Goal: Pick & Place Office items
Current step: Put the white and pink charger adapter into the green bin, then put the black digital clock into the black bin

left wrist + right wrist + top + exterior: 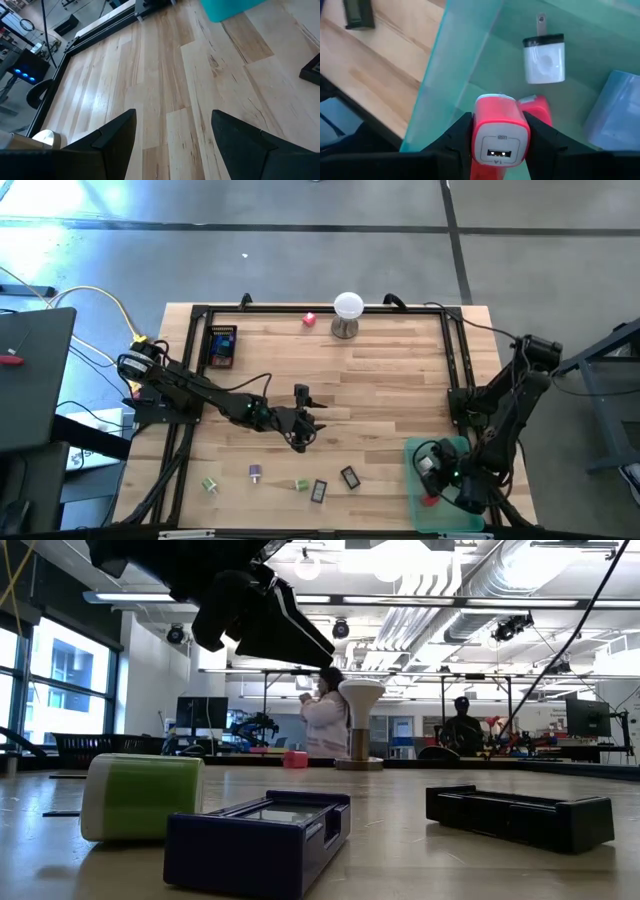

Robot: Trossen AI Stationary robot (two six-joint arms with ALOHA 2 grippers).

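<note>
Red charger (pixel 500 136), USB port facing the wrist camera, sits pinched between the right gripper's (pixel 499 142) fingers, hanging just inside the teal bin (pixel 455 60) above a white charger (pixel 544 58). The placing step looks nearly done. A clean release would likely need the piece kept clear of the bin's wall before the fingers part. Left gripper (pixel 172 135) hovers spread and empty over bare table (pixel 165 85) mid-field, other items (pixel 318 491) lying near the front edge.

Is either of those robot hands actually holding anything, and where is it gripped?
The right end effector pinches a red USB charger by its two sides, above the teal bin. The left end effector is open, empty.
</note>
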